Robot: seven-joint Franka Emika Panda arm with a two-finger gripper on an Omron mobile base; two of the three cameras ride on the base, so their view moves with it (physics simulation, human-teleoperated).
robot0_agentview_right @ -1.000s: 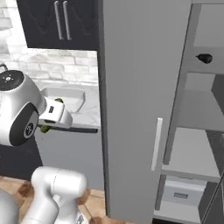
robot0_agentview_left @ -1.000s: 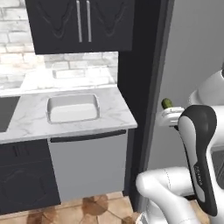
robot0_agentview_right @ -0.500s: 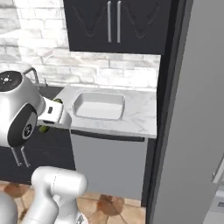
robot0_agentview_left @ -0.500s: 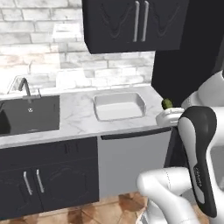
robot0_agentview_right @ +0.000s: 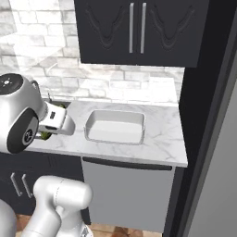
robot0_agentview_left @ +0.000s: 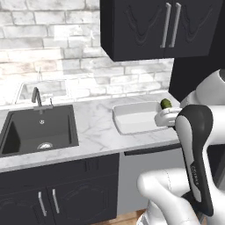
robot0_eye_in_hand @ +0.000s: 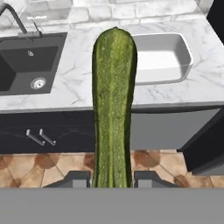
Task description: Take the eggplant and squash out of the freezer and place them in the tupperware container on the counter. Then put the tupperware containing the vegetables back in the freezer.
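Currently the gripper (robot0_eye_in_hand: pixel 112 177) is clamped on the long green ribbed squash (robot0_eye_in_hand: pixel 113 105), carried lengthwise out in front, probably so it can be lowered straight into the shallow white rectangular tupperware container (robot0_eye_in_hand: pixel 162 57) on the white marble tabletop (robot0_eye_in_hand: pixel 78 83). From the left base view, just the squash tip (robot0_agentview_left: pixel 166 103) peeks above the wrist, beside the container (robot0_agentview_left: pixel 136 117).
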